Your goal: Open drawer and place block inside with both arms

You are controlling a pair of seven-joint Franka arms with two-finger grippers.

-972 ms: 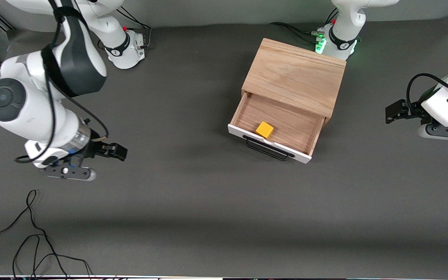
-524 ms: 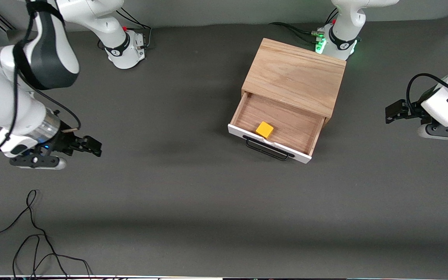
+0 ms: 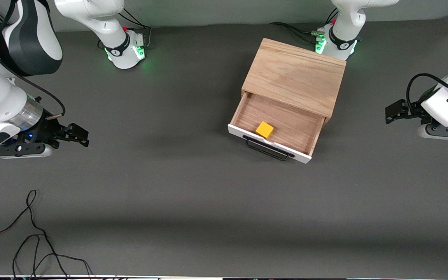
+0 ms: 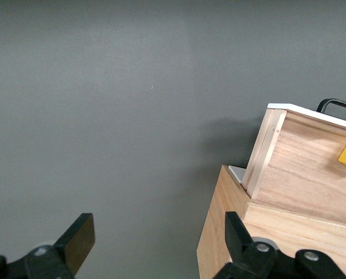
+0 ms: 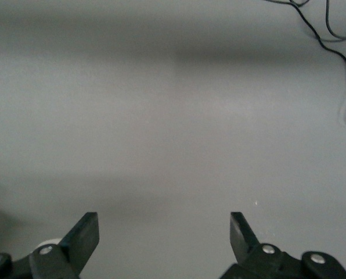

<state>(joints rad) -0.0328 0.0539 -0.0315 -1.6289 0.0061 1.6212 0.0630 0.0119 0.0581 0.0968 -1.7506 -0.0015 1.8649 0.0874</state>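
**A:** Where did the block sit at that point?

**B:** Inside the drawer, which stood pulled out of the wooden box. The cube lay on the drawer floor just beside the white front panel, near the black handle.

**A:** How would it have handled?

**B:** I judged it light and rigid, with flat faces; a pinch across two opposite sides would have held it squarely. The drawer looked stiffer and heavier, and the wire handle was the only sensible place to hook it.

**A:** And the tools?

**B:** The right tool hung over bare tabletop toward the right arm's end, fingers spread apart and empty. The left tool waited over the tabletop at the left arm's end, beside the box, fingers likewise apart, gripping nothing.
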